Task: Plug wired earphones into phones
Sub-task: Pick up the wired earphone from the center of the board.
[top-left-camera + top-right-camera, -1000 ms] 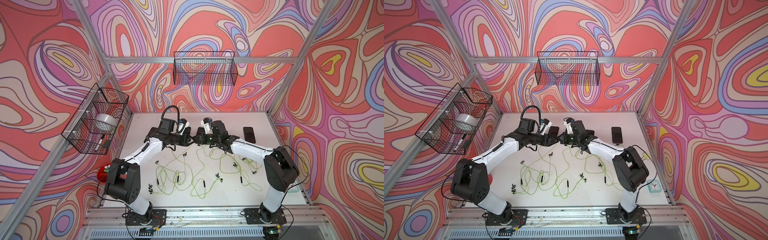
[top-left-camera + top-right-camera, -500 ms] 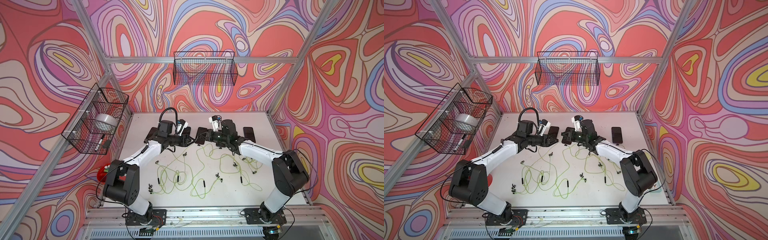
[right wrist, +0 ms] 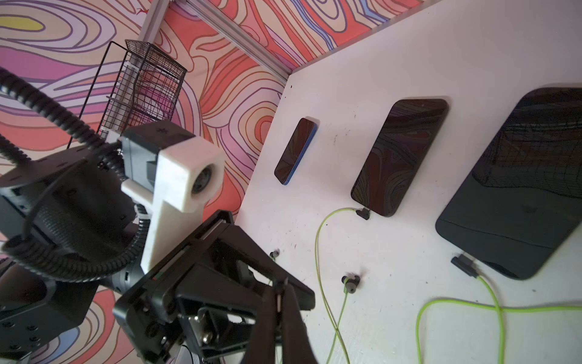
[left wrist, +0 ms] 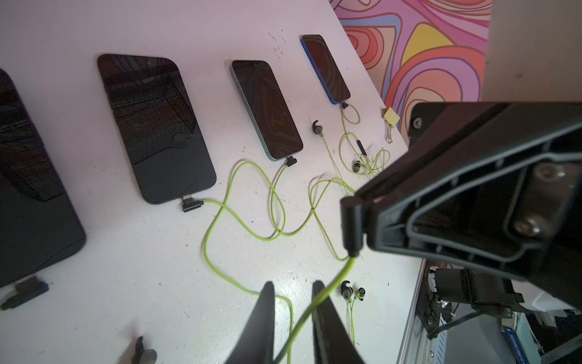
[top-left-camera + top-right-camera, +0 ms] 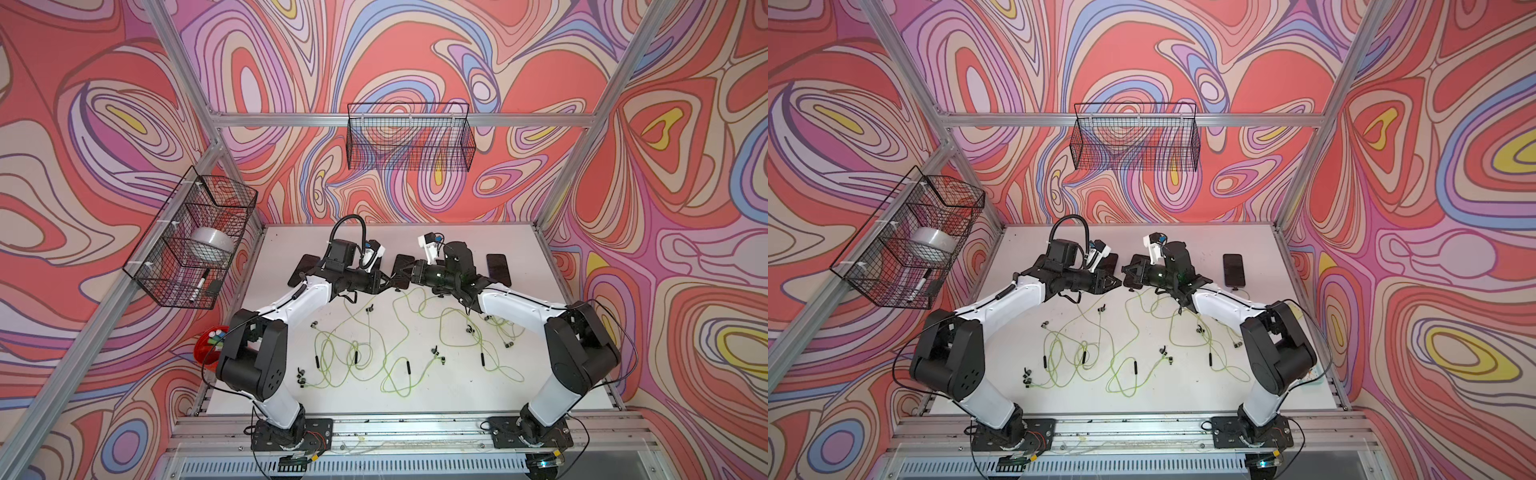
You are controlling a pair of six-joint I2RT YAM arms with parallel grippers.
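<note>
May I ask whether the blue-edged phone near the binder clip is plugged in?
Plugged in: in the left wrist view a dark plug sits against the end of the blue-edged phone.

Two arms in white shells and black joints, bolted to black base plates (image 5: 320,428).
The left arm (image 5: 291,303) and right arm (image 5: 519,307) have glossy white link covers between bulky matte black motor housings (image 5: 257,357). A black corrugated hose (image 3: 47,107) runs to a white printed camera mount (image 3: 185,176) at the left wrist. Thin black cables (image 5: 636,357) trail off the shoulders. The right arm's black triangular fingers (image 4: 456,195) are ribbed, with silver screw heads (image 4: 527,226).
</note>
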